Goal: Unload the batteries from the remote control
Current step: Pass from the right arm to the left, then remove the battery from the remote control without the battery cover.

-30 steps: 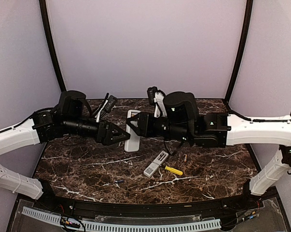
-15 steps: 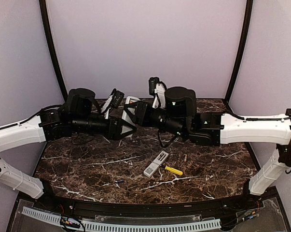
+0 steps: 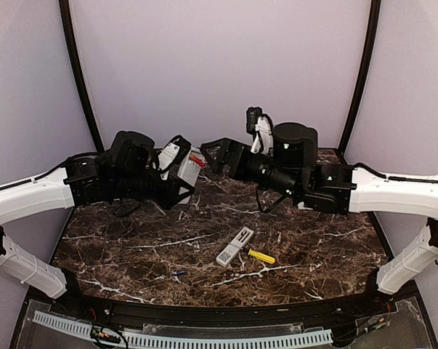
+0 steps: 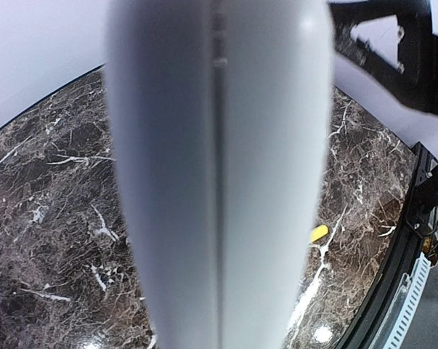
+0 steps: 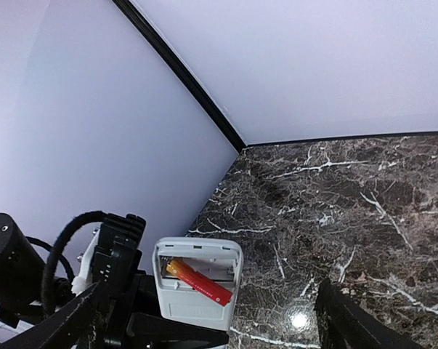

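Possibly the askew battery [image 5: 199, 282] spills from the tilted remote [image 5: 195, 311] the left claw [image 3: 182, 179] grasps at centre left; the right claw [image 3: 208, 155] hangs released.

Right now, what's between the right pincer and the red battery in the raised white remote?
Nothing but air. The right wrist view shows the red cylindrical battery in the open bay of the white plastic remote, unobstructed ahead of the open right pincer.

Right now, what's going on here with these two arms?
The left gripper has its jaws shut on a white remote, held up off the table with its battery bay open. One red battery lies inside. The right gripper hovers facing it, jaws open, holding nothing. A yellow-handled screwdriver lies on the table.
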Robot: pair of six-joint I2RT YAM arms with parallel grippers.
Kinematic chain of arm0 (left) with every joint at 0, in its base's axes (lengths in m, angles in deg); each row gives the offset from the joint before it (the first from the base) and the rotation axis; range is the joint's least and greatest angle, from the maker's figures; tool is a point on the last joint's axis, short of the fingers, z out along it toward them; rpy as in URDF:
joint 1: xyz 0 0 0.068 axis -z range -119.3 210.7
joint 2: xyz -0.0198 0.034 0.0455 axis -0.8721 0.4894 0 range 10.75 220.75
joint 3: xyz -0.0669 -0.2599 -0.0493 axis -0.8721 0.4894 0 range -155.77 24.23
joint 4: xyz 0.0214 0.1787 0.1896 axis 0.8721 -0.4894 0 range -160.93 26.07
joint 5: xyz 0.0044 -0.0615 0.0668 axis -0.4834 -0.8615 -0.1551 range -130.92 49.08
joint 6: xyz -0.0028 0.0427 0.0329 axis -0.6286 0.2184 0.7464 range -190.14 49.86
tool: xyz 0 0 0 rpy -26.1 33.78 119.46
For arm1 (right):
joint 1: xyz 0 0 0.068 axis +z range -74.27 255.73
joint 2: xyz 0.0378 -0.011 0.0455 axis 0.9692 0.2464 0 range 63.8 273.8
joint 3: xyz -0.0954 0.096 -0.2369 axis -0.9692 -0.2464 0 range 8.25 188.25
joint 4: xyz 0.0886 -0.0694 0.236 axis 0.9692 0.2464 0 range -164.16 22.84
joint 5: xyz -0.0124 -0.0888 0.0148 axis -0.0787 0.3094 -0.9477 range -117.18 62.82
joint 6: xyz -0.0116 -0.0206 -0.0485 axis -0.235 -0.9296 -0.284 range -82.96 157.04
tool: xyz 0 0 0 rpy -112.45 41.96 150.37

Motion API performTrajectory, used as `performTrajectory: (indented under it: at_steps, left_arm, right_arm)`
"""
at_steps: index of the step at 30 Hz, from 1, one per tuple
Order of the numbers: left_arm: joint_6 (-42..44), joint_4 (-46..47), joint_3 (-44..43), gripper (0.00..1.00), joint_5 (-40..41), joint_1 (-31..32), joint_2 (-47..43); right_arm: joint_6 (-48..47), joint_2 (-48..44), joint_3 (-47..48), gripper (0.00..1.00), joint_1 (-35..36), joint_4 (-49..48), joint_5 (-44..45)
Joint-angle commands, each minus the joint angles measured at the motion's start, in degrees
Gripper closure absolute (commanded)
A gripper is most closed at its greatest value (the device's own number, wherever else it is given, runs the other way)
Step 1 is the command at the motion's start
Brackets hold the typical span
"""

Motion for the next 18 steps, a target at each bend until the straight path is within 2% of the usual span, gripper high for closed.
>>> performTrajectory:
  at_steps: [1,4,8,11,18]
  left_arm:
    - [8.26,-7.08,-3.29,1.0,0.2,-1.44,-1.1]
    - [20.46,-9.86,-3.69,1.0,-5.85,-1.51,-1.45]
    - [30.33,-13.73,-4.34,1.0,1.65,-1.07,-0.17]
    - [31.69,-14.48,-4.65,1.0,2.26,-1.05,0.06]
    - [29.51,-8.85,-3.24,1.0,-8.83,-1.1,-2.2]
  right_arm:
    - [-3.31,-4.51,-1.63,0.03,-2.28,-0.48,-3.7]
    - [-4.47,-5.99,-4.53,0.04,-4.74,-3.37,-11.36]
    - [-5.32,-8.46,-9.44,0.03,-8.53,-8.78,-24.51]
    - [-6.4,-9.38,-11.92,0.07,-10.24,-10.03,-32.38]
    - [-6.18,-7.86,-13.22,0.28,-10.52,-9.99,-40.53]
